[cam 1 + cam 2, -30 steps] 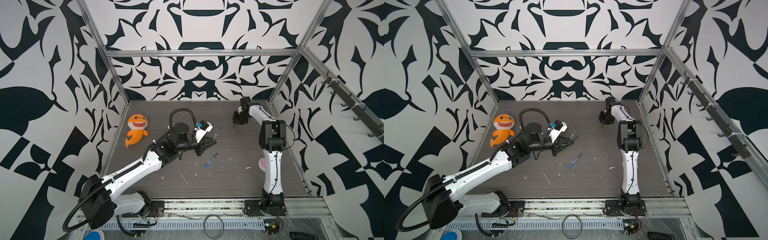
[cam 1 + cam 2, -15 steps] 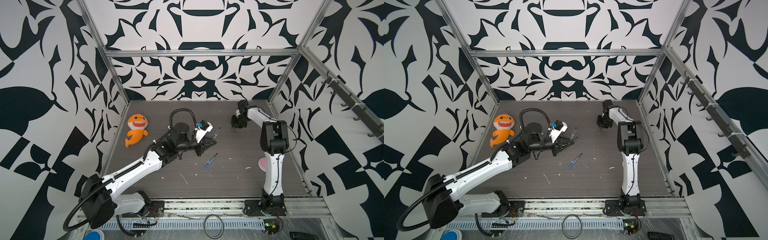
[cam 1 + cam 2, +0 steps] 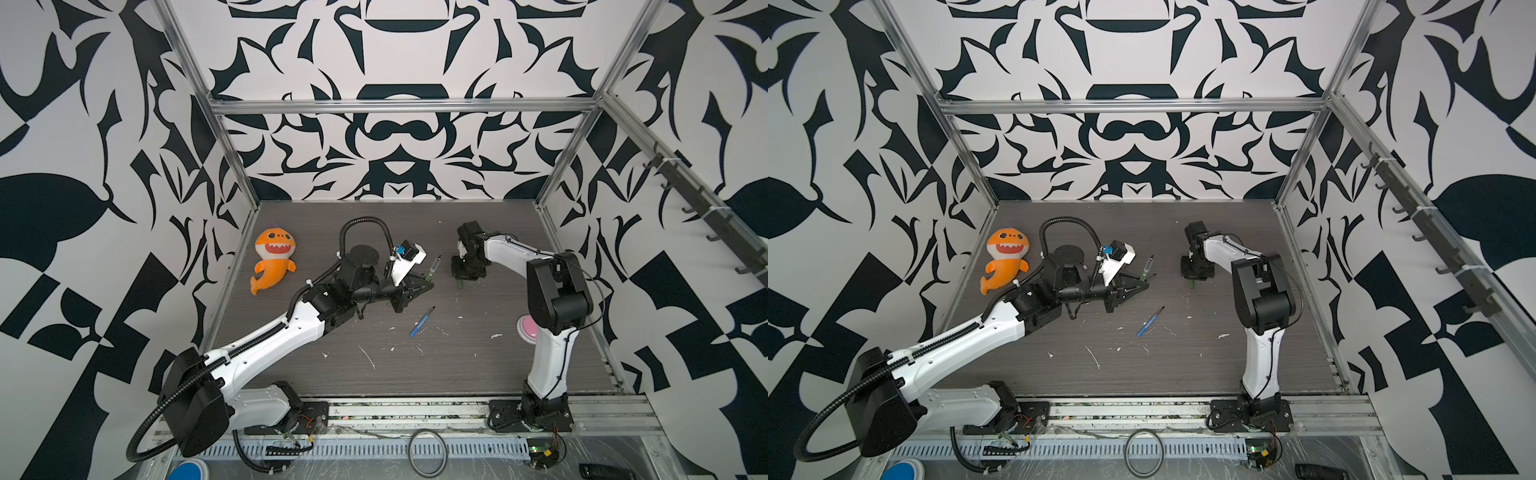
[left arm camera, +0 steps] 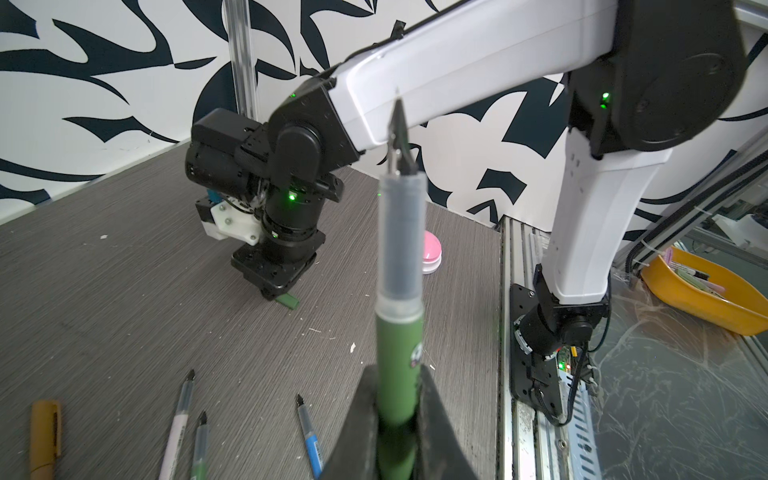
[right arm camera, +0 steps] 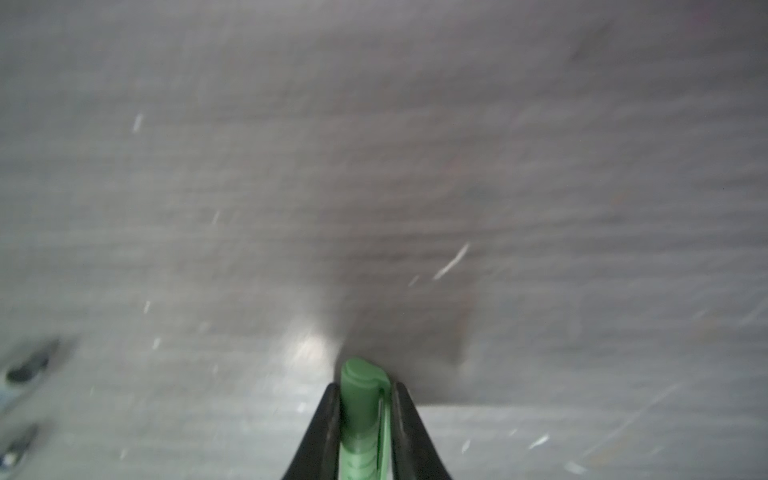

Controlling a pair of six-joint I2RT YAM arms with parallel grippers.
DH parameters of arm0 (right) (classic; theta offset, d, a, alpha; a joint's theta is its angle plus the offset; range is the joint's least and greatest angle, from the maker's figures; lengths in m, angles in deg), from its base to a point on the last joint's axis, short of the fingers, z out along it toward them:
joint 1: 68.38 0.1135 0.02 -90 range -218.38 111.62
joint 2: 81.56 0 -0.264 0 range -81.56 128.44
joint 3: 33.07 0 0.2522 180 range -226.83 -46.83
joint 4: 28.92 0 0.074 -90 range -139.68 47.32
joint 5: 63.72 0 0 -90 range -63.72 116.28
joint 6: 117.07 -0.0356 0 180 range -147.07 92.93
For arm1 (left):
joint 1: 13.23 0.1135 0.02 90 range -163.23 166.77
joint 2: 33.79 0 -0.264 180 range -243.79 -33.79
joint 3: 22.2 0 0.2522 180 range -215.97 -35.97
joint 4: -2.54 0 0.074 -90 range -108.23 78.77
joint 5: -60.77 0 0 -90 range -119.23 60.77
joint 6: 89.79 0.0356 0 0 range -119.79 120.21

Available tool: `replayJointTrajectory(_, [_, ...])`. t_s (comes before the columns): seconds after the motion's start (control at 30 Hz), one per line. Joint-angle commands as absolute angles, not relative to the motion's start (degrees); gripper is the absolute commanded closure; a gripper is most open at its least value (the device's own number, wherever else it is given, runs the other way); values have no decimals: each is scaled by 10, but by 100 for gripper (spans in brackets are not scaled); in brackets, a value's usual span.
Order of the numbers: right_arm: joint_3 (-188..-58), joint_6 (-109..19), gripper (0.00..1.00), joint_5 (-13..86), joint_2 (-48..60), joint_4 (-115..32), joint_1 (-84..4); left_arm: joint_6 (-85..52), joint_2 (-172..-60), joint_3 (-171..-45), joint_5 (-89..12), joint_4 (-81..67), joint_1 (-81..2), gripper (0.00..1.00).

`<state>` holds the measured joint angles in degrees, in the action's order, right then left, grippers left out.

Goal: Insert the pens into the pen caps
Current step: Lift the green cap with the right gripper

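Note:
My left gripper [image 3: 420, 286] [image 3: 1139, 286] is shut on the green barrel of a pen [image 3: 432, 268] [image 3: 1147, 268]. In the left wrist view that green pen [image 4: 400, 324] sticks out of the left gripper [image 4: 397, 395], its dark tip aimed at the right arm. My right gripper [image 3: 466, 274] [image 3: 1196, 272] [image 4: 276, 286] points down at the floor, with a green pen cap [image 3: 460, 284] [image 4: 289, 301] [image 5: 362, 415] between its part-open fingers. A blue pen [image 3: 422, 322] [image 3: 1150, 322] [image 4: 311, 436], a pink-white pen [image 4: 178, 424], another green pen [image 4: 200, 444] and an orange-brown one [image 4: 43, 436] lie on the floor.
An orange shark plush [image 3: 274, 259] lies at the back left. A pink disc [image 3: 524, 328] [image 4: 432, 251] sits by the right arm's upright link. White scuffs dot the dark floor [image 3: 457, 365]. A yellow tray [image 4: 706, 303] stands outside the frame rail.
My right gripper has swung left and toward the front with the green cap, closer to the held pen. The left arm and its pen have stayed put.

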<state>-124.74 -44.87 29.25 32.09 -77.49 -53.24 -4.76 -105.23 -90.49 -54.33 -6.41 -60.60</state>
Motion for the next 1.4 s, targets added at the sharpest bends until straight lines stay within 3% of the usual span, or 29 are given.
replayJointTrajectory(0.0, [-1202, -438, 72, 345, 285, -754, -532, -50, -1054, -926, -553, -64, -611, 91])
replayJointTrajectory(0.1, [-1193, -432, 63, 367, 262, -767, -532, -48, -1051, -928, -551, -70, -615, 91])
replayJointTrajectory(0.2, [-1182, -431, 60, 363, 240, -770, -533, -44, -1046, -929, -548, -73, -618, 91])
replayJointTrajectory(0.53, [-1143, -459, 81, 422, 211, -717, -567, -41, -1048, -928, -550, -73, -620, 91])
replayJointTrajectory(1.37, [-1149, -451, 77, 397, 272, -718, -571, -41, -1054, -928, -552, -74, -621, 91])
